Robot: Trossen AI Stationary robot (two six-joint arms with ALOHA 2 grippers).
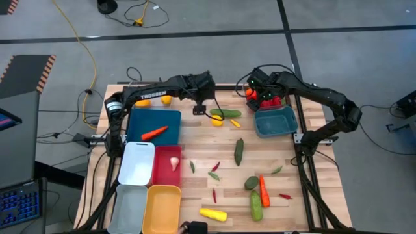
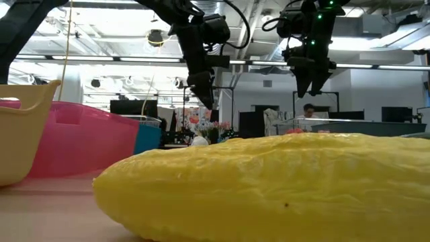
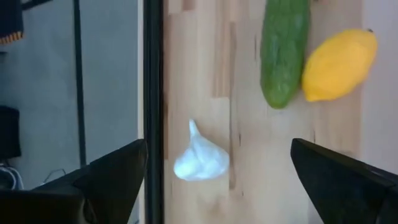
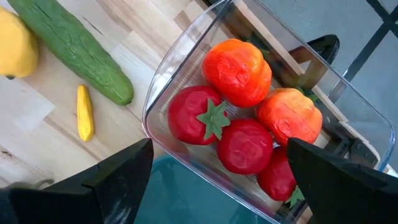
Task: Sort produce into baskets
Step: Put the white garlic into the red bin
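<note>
My left gripper hangs open above a white garlic, which lies on the wooden table by its far edge; the fingers stand on either side of it, clear of it. Beside it lie a green cucumber and a lemon. In the high view this gripper is at the table's far middle. My right gripper stands open above a clear basket of red tomatoes and orange peppers, at the far right. Below it is the teal basket.
The left side holds the dark blue basket with a carrot, then white, red, pale grey-blue and yellow baskets. Cucumbers, a carrot, chillies and a yellow squash lie loose on the near half.
</note>
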